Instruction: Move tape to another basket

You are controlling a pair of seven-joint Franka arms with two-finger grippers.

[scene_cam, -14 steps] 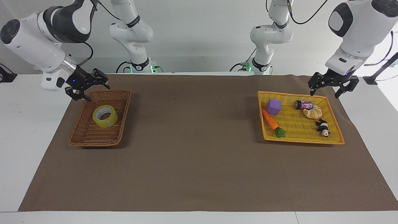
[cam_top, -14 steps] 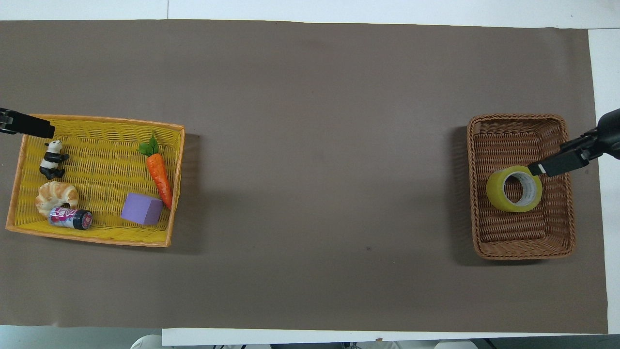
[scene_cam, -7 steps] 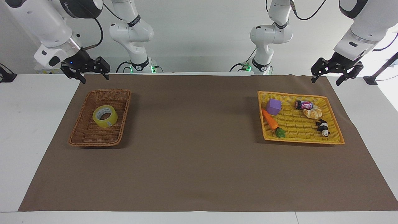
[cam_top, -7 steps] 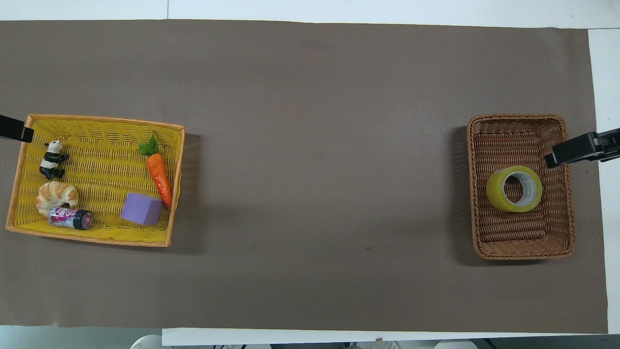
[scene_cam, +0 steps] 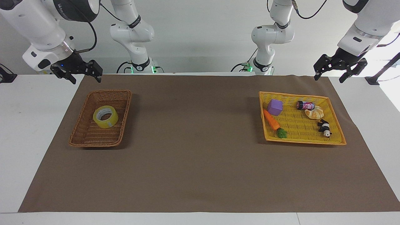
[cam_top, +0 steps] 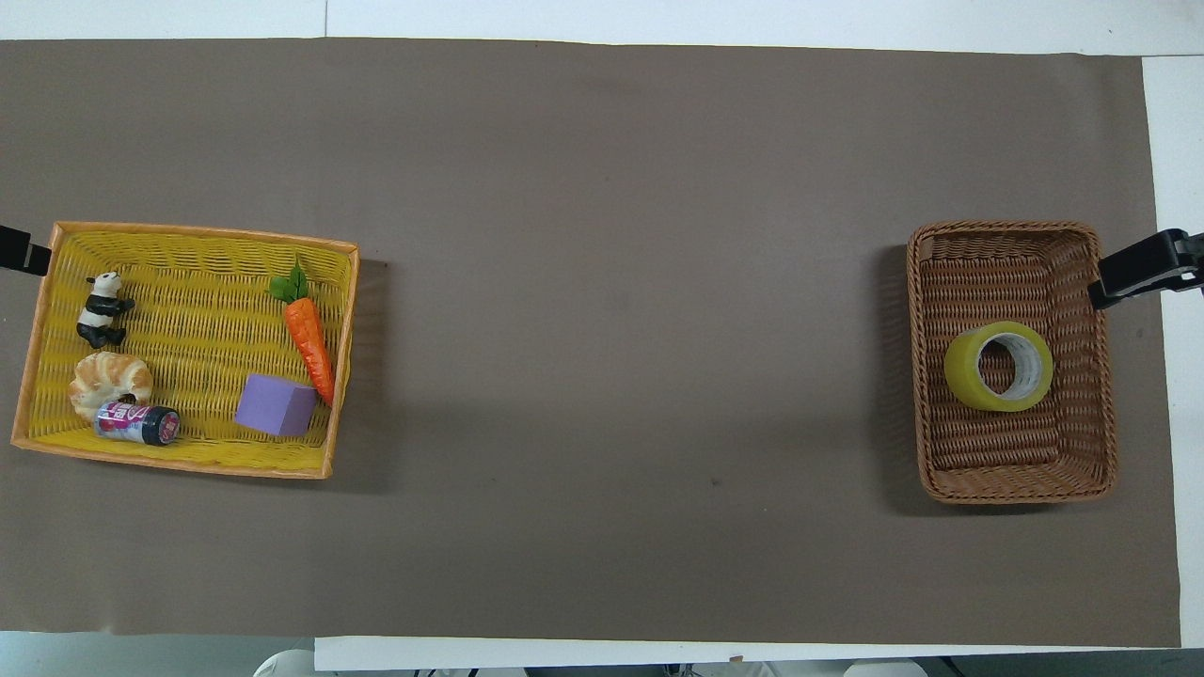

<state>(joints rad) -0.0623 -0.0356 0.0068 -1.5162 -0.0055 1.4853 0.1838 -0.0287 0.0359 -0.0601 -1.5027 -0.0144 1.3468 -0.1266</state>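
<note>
The tape point(scene_cam: 105, 116), a yellow roll with a pale core, lies on its flat side in the brown wicker basket point(scene_cam: 93, 144) at the right arm's end of the table; from above the tape point(cam_top: 999, 366) sits mid-basket point(cam_top: 1006, 227). My right gripper point(scene_cam: 87, 81) hangs open and empty in the air over the mat's corner beside the basket, clear of the tape. My left gripper point(scene_cam: 328, 80) hangs open and empty over the mat's edge beside the shallow yellow tray point(scene_cam: 304, 141).
The yellow tray point(cam_top: 188, 230) holds a carrot point(cam_top: 310, 338), a purple block point(cam_top: 275, 405), a croissant point(cam_top: 110, 378), a small can point(cam_top: 137, 423) and a panda figure point(cam_top: 102, 309). Brown mat point(scene_cam: 193, 140) lies between the two containers.
Both grippers have risen and drawn back toward the robots. The right one left the basket's rim near the tape; the left one left the tray's corner. The tape has not moved.
</note>
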